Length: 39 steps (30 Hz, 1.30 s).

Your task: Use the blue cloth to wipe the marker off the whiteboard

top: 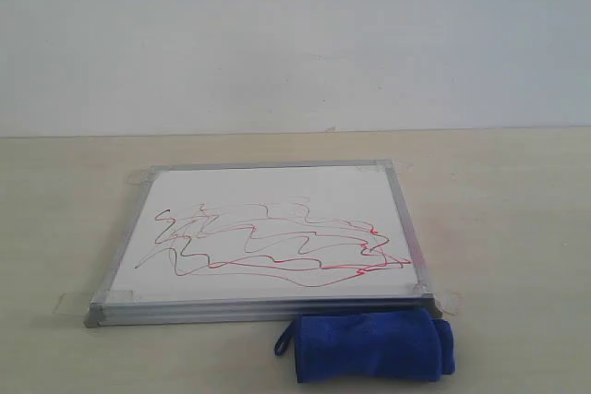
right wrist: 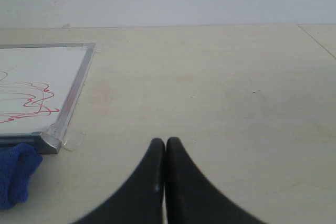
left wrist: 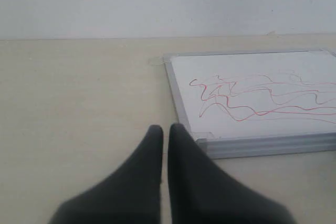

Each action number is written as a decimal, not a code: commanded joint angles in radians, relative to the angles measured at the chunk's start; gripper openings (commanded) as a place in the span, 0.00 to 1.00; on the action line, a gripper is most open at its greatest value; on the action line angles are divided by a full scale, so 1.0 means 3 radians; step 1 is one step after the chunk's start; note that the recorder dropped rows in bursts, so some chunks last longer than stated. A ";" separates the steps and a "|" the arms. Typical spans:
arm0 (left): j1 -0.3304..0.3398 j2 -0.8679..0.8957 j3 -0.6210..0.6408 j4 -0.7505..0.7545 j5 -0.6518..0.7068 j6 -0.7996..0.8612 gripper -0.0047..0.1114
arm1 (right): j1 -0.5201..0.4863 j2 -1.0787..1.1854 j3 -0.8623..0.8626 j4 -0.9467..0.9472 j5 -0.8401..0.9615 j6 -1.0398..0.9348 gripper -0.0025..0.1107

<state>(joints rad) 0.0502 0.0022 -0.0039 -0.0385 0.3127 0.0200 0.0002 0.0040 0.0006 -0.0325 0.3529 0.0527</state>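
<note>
Whiteboard (top: 277,186) wiping hasn't begun. Your right end effector (right wrist: 165,148) and left end effector (left wrist: 165,132) are both pressed together, empty, above bare bench (top: 517,228). Outward, the blue cloth (top: 369,346) lies low in the exterior frame, just beside the board's near edge. The marker (top: 277,244) covers mid-board, unwiped.

Pale wood tabletop (top: 517,228); plain white wall (top: 295,34).
</note>
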 commanded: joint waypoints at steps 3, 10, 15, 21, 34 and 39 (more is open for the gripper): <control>-0.0006 -0.0007 0.0013 -0.0007 -0.0019 -0.0017 0.07 | -0.0026 -0.0013 -0.0002 0.0001 -0.0039 -0.0010 0.02; -0.0006 -0.0007 0.0013 -0.0007 -0.0019 -0.0017 0.07 | -0.0026 -0.0013 -0.0002 0.0001 -0.0039 -0.0010 0.02; -0.0006 -0.0007 0.0013 -0.0007 -0.0019 -0.0017 0.07 | -0.0026 -0.0013 -0.0002 0.0001 -0.0039 -0.0010 0.02; -0.0006 -0.0007 0.0013 -0.0007 -0.0019 -0.0017 0.07 | -0.0026 -0.0013 -0.0002 0.0001 -0.0039 -0.0010 0.02; -0.0006 -0.0007 0.0013 -0.0007 -0.0019 -0.0017 0.07 | -0.0026 -0.0013 -0.0002 -0.0010 -0.0744 -0.0036 0.02; -0.0006 -0.0007 0.0013 -0.0007 -0.0019 -0.0017 0.07 | -0.0026 -0.0013 -0.0002 -0.0004 -0.2026 0.0050 0.02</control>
<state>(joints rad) 0.0502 0.0022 -0.0039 -0.0385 0.3127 0.0200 0.0002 0.0040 0.0006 -0.0325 -0.0756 0.0527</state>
